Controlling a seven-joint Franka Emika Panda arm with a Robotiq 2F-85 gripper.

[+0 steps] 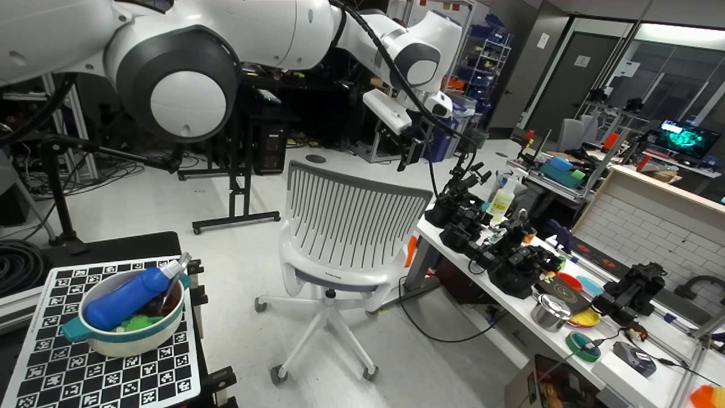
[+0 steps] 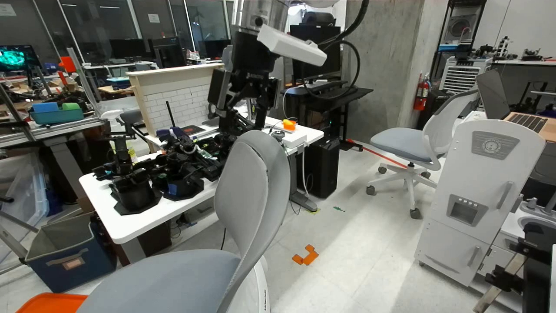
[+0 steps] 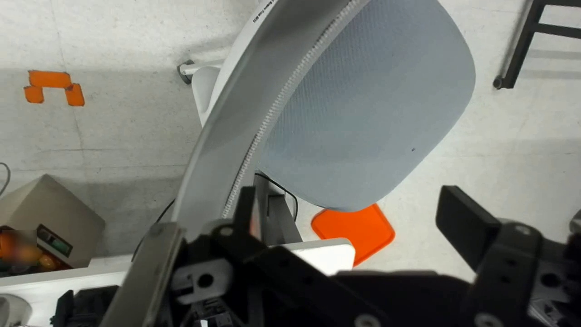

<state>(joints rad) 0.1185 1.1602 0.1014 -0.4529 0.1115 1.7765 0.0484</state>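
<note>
Grey office chair [image 1: 340, 266] is standing on the floor [image 1: 232, 260] beside the white table [image 2: 110, 219]. Gripper [image 3: 350, 213] is hovering near the chair's backrest [image 2: 243, 191], fingers [image 3: 463, 222] sitting wide apart; I'm not making out whether one is touching. Black robot arms [image 1: 518, 266] are crowding the table. Blue bottle [image 1: 127, 300] is leaning in a pot [image 1: 133, 344] on a checkered board [image 1: 178, 371].

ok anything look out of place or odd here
Two mildly odd things: the blue bottle lies tilted in the pot, its top end jutting up, not standing upright; and an office chair sits with its back apparently close to the open, empty end effector, a possibly awkward spot. I see no obvious spill or damage.
</note>
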